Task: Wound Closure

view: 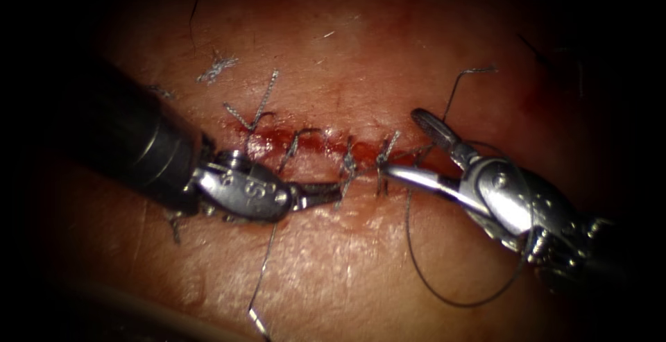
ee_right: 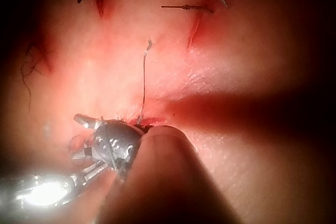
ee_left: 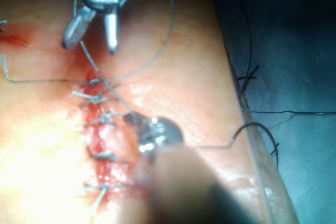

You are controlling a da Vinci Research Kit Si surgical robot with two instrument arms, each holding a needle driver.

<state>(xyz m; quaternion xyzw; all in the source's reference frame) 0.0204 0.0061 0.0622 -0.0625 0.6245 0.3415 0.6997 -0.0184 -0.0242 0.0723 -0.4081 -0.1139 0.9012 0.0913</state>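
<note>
Cut [view: 305,141] runs left to right across the tissue [view: 347,266]. That is its long axis. It is crossed by a row of stitches [view: 347,165], and cut ends [view: 260,103] stick up from them. Red fluid [view: 277,137] lies along the left part of the line.

Left claw [view: 320,193] lies along the cut's left part with its tip pointing right at the middle stitches. The jaws are closed. In the left wrist view the left claw [ee_left: 131,118] appears to pinch the thread [ee_left: 168,30], and a strand leads from it toward the other tool.

Right claw [view: 402,144] sits at the right end of the cut and points left. Its jaws are spread wide with nothing between them. The left wrist view shows the right claw [ee_left: 90,45] spread in the same way, with the strand passing just beside one jaw.

Thread [view: 444,299] hangs in a wide loop around the right tool, sweeping down over the tissue below the cut and back up. One free end rises above the right end of the cut. Another trails down below the left claw.

I cannot tell where the needle is.

Handling, as judged:
- The thread is very light and fine, and slightly springy since it holds its curve.
- It is likely slick where wet and easily frayed by a hard pinch.
- The best hold is on a bare strand, clear of the knots.
- The tissue is soft and wet, and it would tear at the stitch holes if pulled hard.
</note>
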